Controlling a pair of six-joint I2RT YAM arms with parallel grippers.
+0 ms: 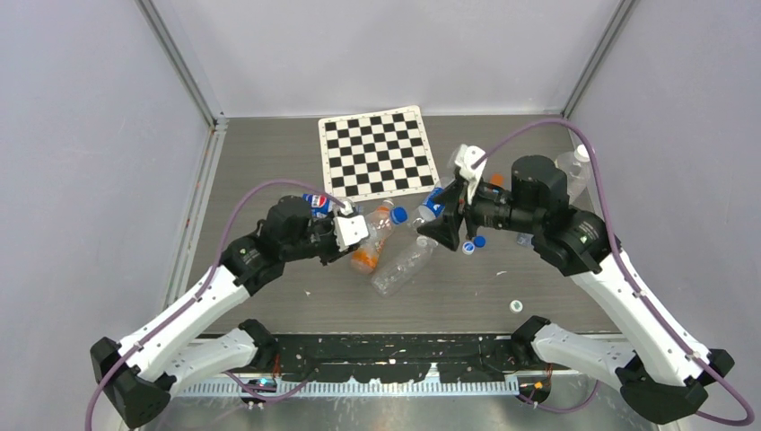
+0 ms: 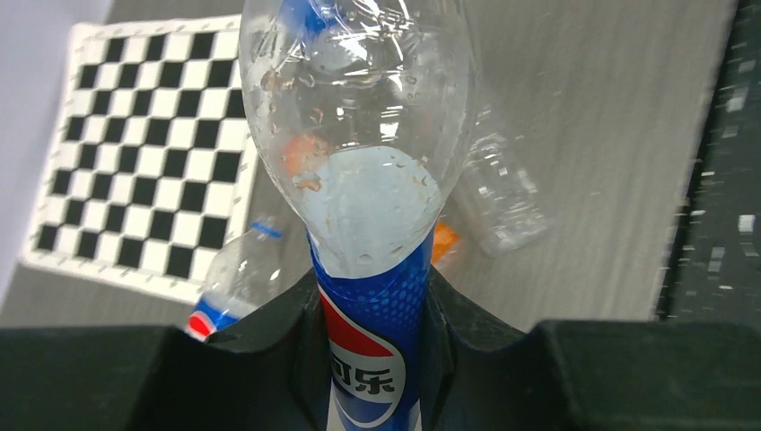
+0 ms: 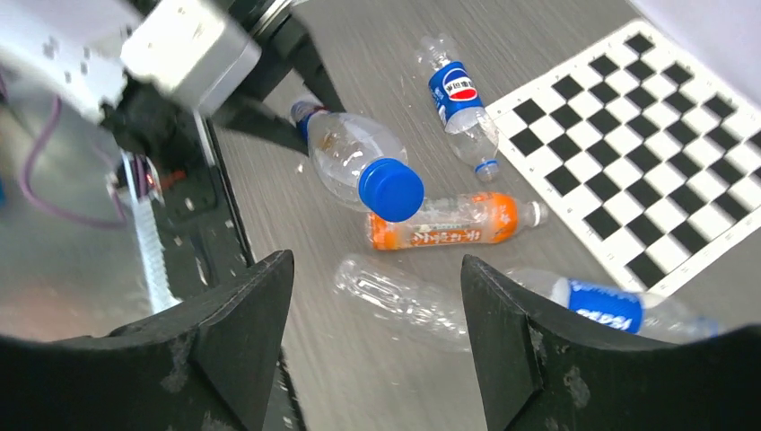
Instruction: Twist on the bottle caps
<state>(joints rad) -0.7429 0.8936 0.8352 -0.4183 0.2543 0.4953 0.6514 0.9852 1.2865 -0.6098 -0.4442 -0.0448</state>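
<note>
My left gripper (image 2: 372,346) is shut on a clear Pepsi-labelled bottle (image 2: 359,171), gripping it at the blue label. In the right wrist view that bottle (image 3: 345,148) points toward the camera, and a blue bottle cap (image 3: 390,189) sits on its neck. My right gripper (image 3: 377,296) is open and holds nothing, a short way back from the cap. From above, the left gripper (image 1: 352,230) and right gripper (image 1: 431,233) face each other with the capped bottle end (image 1: 399,215) between them. Two loose blue caps (image 1: 473,244) and a white cap (image 1: 516,305) lie on the table.
An orange-labelled bottle (image 3: 440,224), a bare clear bottle (image 3: 404,301) and two blue-labelled bottles (image 3: 458,90) (image 3: 610,305) lie on the table between the arms. A checkerboard mat (image 1: 377,153) lies at the back. Another clear bottle (image 1: 572,169) stands at the right wall.
</note>
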